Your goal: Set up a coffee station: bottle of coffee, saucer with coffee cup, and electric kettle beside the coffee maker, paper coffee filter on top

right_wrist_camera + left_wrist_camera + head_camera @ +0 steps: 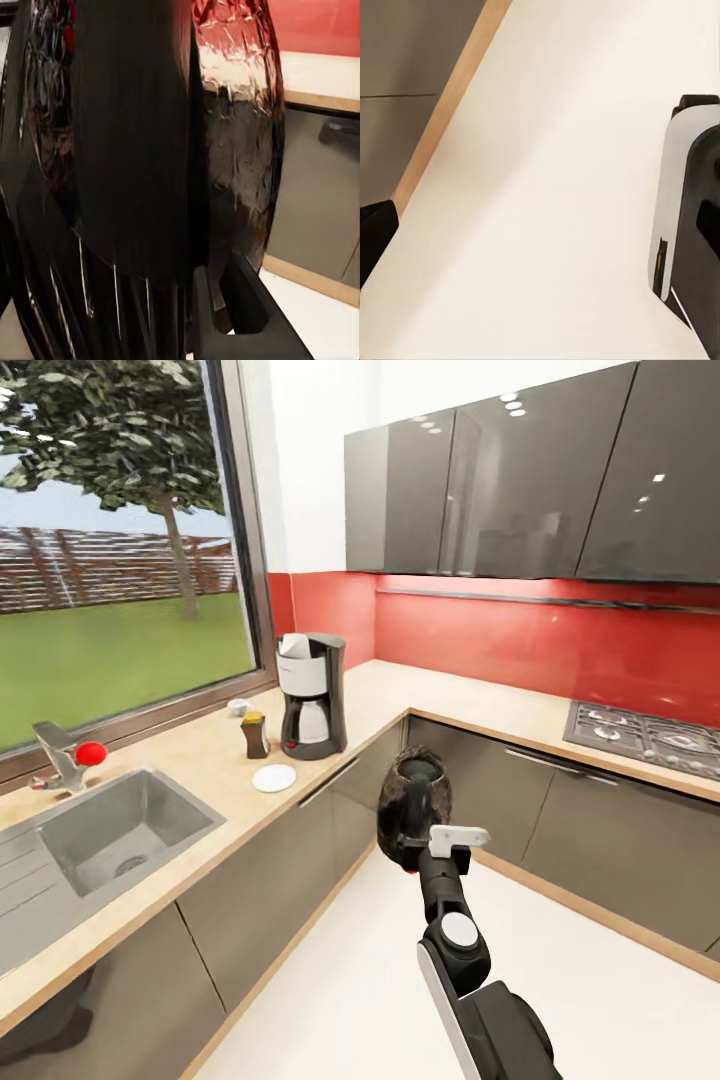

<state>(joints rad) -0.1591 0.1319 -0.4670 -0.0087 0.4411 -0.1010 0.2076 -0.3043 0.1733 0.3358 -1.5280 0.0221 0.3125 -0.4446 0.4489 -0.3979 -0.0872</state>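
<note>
The coffee maker stands on the kitchen countertop near the inner corner, with a white paper coffee filter on its top. To its left are the yellow-lidded bottle of coffee and, nearer the window, the small white coffee cup. The white saucer lies bare in front of the bottle. My right gripper is shut on the electric kettle, held in the air over the floor in front of the corner cabinets. One finger presses against the kettle's dark body.
A steel sink and a faucet with a red knob are set in the counter at left. A gas hob lies on the right run, under grey wall cabinets. My own base stands on the white floor.
</note>
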